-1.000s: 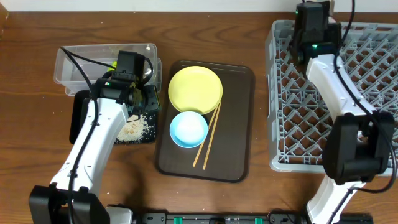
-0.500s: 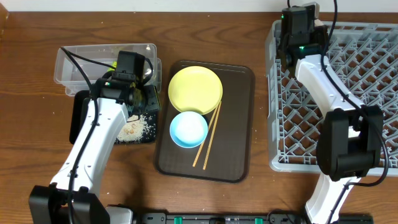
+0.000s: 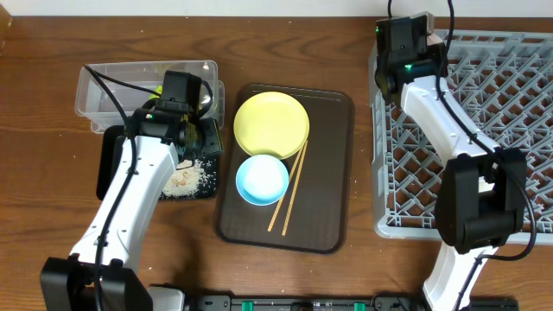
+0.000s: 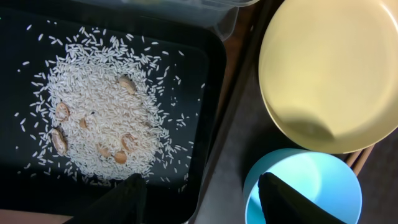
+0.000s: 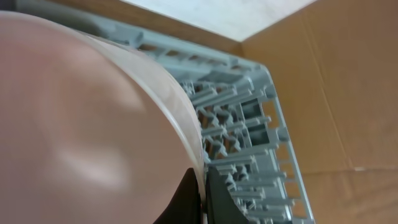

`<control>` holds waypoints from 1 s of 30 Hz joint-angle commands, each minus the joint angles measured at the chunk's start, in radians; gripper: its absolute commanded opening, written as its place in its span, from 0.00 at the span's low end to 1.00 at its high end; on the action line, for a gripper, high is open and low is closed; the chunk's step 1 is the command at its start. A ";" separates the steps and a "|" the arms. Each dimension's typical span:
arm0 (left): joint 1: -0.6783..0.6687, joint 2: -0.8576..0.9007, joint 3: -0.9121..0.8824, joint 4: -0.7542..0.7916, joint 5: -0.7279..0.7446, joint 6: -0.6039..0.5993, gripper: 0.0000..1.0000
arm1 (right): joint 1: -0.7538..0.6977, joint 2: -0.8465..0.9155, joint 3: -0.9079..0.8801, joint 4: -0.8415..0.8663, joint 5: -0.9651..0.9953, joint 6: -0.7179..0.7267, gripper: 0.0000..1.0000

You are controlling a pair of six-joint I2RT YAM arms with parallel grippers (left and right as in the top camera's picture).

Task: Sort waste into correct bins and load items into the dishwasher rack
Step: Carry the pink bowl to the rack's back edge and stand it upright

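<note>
1. The right gripper [image 5: 200, 198] had its jaws pressed together on the rim of a pale, thin-walled round vessel [image 5: 81, 124]. Whether that was the white bowl or the small cup could not be told. It hung above the far left corner of the large grey plastic lattice rack [image 3: 518, 130].
2. To do this step well, the vessel probably needed lowering between the pegs, tipped on edge or mouth down. Its wall should lean on a peg before release. A pinch on so thin a rim looked likely to let it swing, so a slow descent seemed wise.
3. The left gripper [image 4: 202, 202] had its jaws spread and held nothing. It hovered over the right edge of the shallow black rectangular tray [image 4: 198, 81], just beside the light blue bowl [image 3: 262, 180] and well apart from the rack.
4. Only the right wrist view showed the grip itself. From overhead the vessel was a pale sliver beside the gripper.
5. The overhead view showed what was not yet loaded: the round yellow plate [image 3: 271, 124], the blue bowl and the thin wooden chopsticks [image 3: 288, 190]. All lay on the dark brown serving tray [image 3: 328, 190], with the clear plastic tub [image 3: 104, 69] beyond the black tray.
6. The left wrist view showed the loose white rice [image 4: 99, 106] in the black tray as separate grains with brownish bits among them. Overhead it was only a pale smear.
</note>
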 commanded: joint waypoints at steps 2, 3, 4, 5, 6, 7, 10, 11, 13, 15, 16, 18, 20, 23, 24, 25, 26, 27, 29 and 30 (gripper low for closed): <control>0.000 -0.004 -0.002 -0.003 -0.016 -0.006 0.61 | 0.027 0.026 -0.021 -0.048 -0.079 0.107 0.01; 0.000 -0.004 -0.002 -0.003 -0.016 -0.006 0.61 | 0.027 0.023 -0.021 -0.043 -0.079 0.107 0.01; 0.000 -0.004 -0.002 -0.003 -0.016 -0.006 0.61 | 0.026 0.022 -0.021 -0.035 -0.074 0.107 0.01; 0.000 -0.004 -0.002 -0.003 -0.016 -0.006 0.62 | 0.024 0.020 -0.021 -0.020 -0.056 0.106 0.01; 0.000 -0.004 -0.002 -0.004 -0.016 -0.006 0.61 | 0.022 0.018 -0.021 0.003 -0.017 0.106 0.01; 0.000 -0.004 -0.002 -0.004 -0.016 -0.006 0.61 | 0.018 0.018 -0.021 0.037 0.035 0.105 0.01; 0.000 -0.004 -0.002 -0.003 -0.016 -0.006 0.61 | 0.003 0.018 -0.021 0.160 0.142 0.031 0.01; 0.000 -0.004 -0.002 -0.003 -0.016 -0.006 0.61 | -0.002 0.018 -0.021 0.192 0.143 -0.004 0.01; 0.000 -0.004 -0.002 -0.004 -0.015 -0.006 0.61 | -0.010 0.018 -0.021 0.249 0.123 -0.070 0.01; 0.000 -0.004 -0.002 -0.003 -0.015 -0.006 0.61 | -0.013 0.019 -0.021 0.256 0.086 -0.092 0.01; 0.000 -0.004 -0.002 -0.003 -0.016 -0.006 0.61 | -0.013 0.020 -0.021 0.253 0.060 -0.093 0.01; 0.000 -0.004 -0.002 -0.003 -0.016 -0.006 0.61 | -0.014 0.026 -0.021 0.252 0.044 -0.093 0.01; 0.000 -0.004 -0.002 -0.004 -0.016 -0.006 0.61 | -0.014 0.035 -0.022 0.252 0.042 -0.089 0.01; 0.000 -0.004 -0.002 -0.003 -0.015 -0.006 0.61 | -0.014 0.053 -0.024 0.253 0.043 -0.085 0.01; 0.000 -0.004 -0.002 -0.003 -0.015 -0.006 0.61 | -0.014 0.060 -0.023 0.253 0.043 -0.085 0.01; 0.000 -0.004 -0.002 -0.004 -0.015 -0.006 0.61 | -0.015 0.068 -0.023 0.253 0.043 -0.085 0.01; 0.000 -0.004 -0.002 -0.004 -0.016 -0.006 0.61 | -0.014 0.077 -0.024 0.253 0.045 -0.085 0.01; 0.000 -0.004 -0.002 -0.004 -0.016 -0.006 0.61 | -0.014 0.086 -0.024 0.253 0.050 -0.085 0.01; 0.000 -0.004 -0.002 -0.003 -0.015 -0.006 0.61 | -0.013 0.094 -0.024 0.252 0.058 -0.085 0.01; 0.000 -0.004 -0.002 -0.003 -0.015 -0.006 0.61 | -0.012 0.095 -0.024 0.251 0.058 -0.085 0.01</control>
